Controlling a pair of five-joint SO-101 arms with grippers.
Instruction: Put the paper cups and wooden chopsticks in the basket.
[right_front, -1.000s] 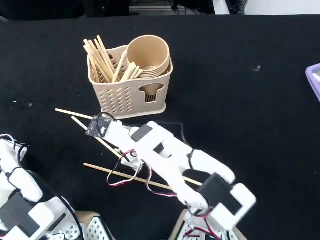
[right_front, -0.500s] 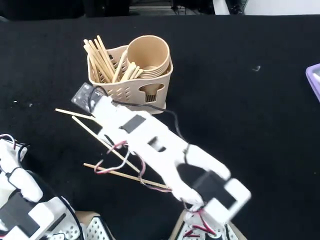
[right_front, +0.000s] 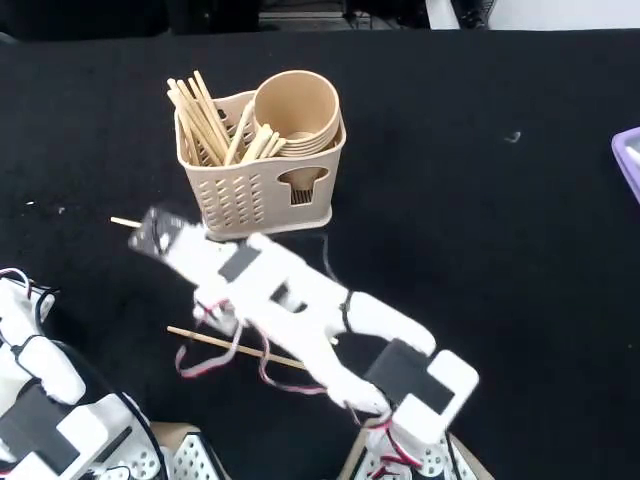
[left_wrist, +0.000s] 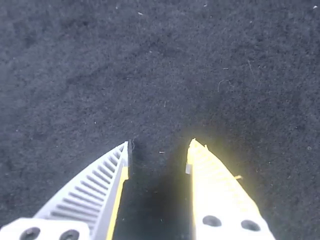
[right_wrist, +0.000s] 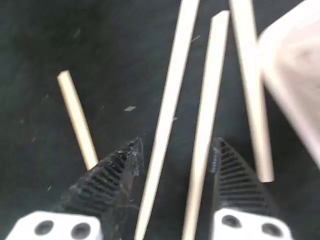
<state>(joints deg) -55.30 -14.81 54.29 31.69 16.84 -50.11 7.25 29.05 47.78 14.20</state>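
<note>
The beige basket (right_front: 262, 185) stands at the back left of the black cloth. It holds stacked paper cups (right_front: 297, 108) and several wooden chopsticks (right_front: 200, 118). My right arm (right_front: 280, 295) stretches from the front toward the spot left of the basket. Its gripper (right_wrist: 172, 152) is open, low over loose chopsticks, with two of them (right_wrist: 170, 110) (right_wrist: 205, 125) between its fingers and none gripped. A third chopstick (right_wrist: 252, 90) lies beside the basket's corner (right_wrist: 295, 70). One more chopstick (right_front: 228, 347) lies under the arm. My left gripper (left_wrist: 160, 147) is open over bare cloth.
The left arm (right_front: 40, 400) rests at the front left corner. A short chopstick end (right_wrist: 77, 120) lies just outside one finger of the right gripper. A purple tray (right_front: 628, 160) sits at the far right edge. The right half of the cloth is free.
The right gripper swung up toward the basket's left side, then came back down and further left over the loose chopsticks. The left arm has not moved.
</note>
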